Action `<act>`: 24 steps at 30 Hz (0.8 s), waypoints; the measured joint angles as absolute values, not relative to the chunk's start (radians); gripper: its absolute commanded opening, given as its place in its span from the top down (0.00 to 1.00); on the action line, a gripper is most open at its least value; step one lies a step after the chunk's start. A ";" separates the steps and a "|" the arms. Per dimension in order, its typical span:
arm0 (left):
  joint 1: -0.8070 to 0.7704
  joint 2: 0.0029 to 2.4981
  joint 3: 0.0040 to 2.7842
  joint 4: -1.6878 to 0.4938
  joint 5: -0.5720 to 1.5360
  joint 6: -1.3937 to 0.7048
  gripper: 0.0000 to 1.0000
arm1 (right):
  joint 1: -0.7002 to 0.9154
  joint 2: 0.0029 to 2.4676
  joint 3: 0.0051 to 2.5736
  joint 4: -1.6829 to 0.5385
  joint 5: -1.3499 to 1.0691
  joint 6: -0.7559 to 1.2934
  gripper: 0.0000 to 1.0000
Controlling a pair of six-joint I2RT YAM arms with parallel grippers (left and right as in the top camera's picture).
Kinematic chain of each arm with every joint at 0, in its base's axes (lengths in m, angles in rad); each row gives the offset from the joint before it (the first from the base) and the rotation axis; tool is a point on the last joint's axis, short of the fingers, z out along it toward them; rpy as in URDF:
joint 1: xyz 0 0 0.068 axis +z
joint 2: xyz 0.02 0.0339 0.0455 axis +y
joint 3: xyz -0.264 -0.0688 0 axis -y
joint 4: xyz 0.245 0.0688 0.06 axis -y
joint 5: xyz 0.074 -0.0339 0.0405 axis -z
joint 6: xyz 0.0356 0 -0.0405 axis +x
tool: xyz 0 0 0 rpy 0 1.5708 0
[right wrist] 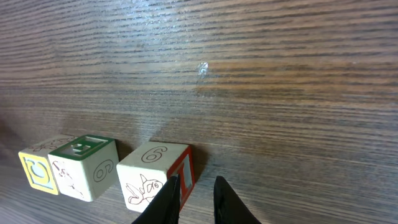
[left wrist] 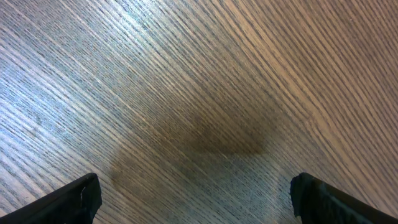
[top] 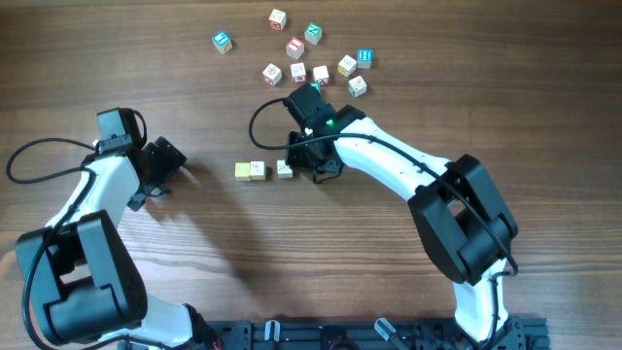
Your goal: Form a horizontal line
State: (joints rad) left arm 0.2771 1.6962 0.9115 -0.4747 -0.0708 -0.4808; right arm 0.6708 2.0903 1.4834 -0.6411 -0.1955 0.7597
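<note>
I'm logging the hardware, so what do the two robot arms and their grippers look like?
Both arms have white link shells with chunky black joint housings. A thin black cable loops beside each wrist. The right arm shows a small green light near its wrist. The left gripper and right gripper have black fingers.

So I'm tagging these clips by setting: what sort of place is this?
Probably a robot lab or test bench: a bare wood-grain table, two robot arms mounted at its near edge, and small letter blocks scattered on it, three of them set in a row. Nothing household is in view.
</note>
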 measured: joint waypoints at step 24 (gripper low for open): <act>0.277 1.696 0.912 -0.475 -0.071 -0.481 0.00 | 0.671 2.090 1.483 -0.656 -0.181 0.777 0.76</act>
